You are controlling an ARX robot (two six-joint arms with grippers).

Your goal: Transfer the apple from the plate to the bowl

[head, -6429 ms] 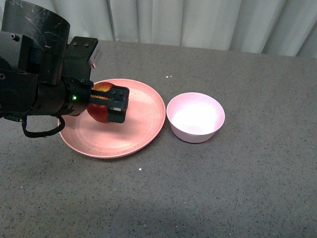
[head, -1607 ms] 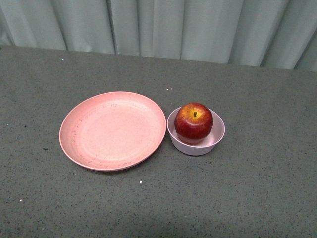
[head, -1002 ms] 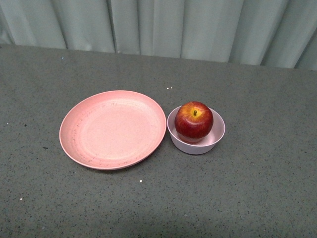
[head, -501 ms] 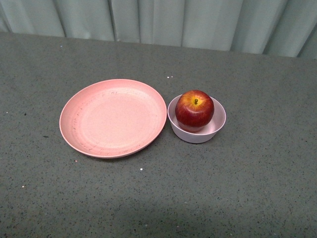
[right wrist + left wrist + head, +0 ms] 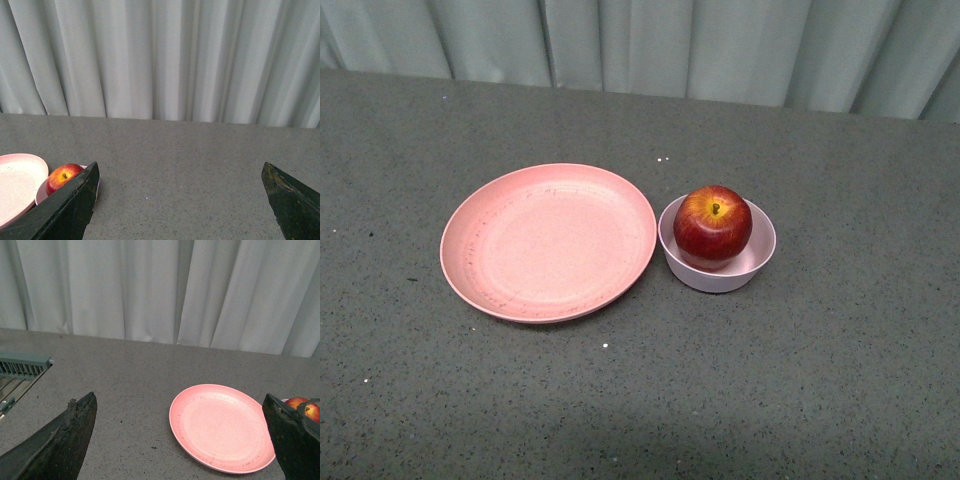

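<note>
The dark red apple (image 5: 713, 225) sits inside the small pale pink bowl (image 5: 718, 270), stem up. Just left of the bowl lies the wide salmon-pink plate (image 5: 548, 242), with nothing on it. Neither arm shows in the front view. In the left wrist view the left gripper (image 5: 180, 440) stands open high above the table, the plate (image 5: 222, 427) lies between its fingers and a slice of the apple (image 5: 302, 406) peeks past one finger. The right gripper (image 5: 180, 200) is open over bare table, with the apple (image 5: 63, 177) and the plate's edge (image 5: 17, 180) off to one side.
Grey speckled tabletop (image 5: 800, 380) runs all round the plate and bowl. Pale curtains (image 5: 650, 45) hang along the far edge. A teal slatted rack (image 5: 22, 367) shows at the side of the left wrist view.
6.4 s ago the left gripper was open around the apple on the plate. Now the apple rests in the bowl and the arm has left the front view. The front view's framing shifted slightly.
</note>
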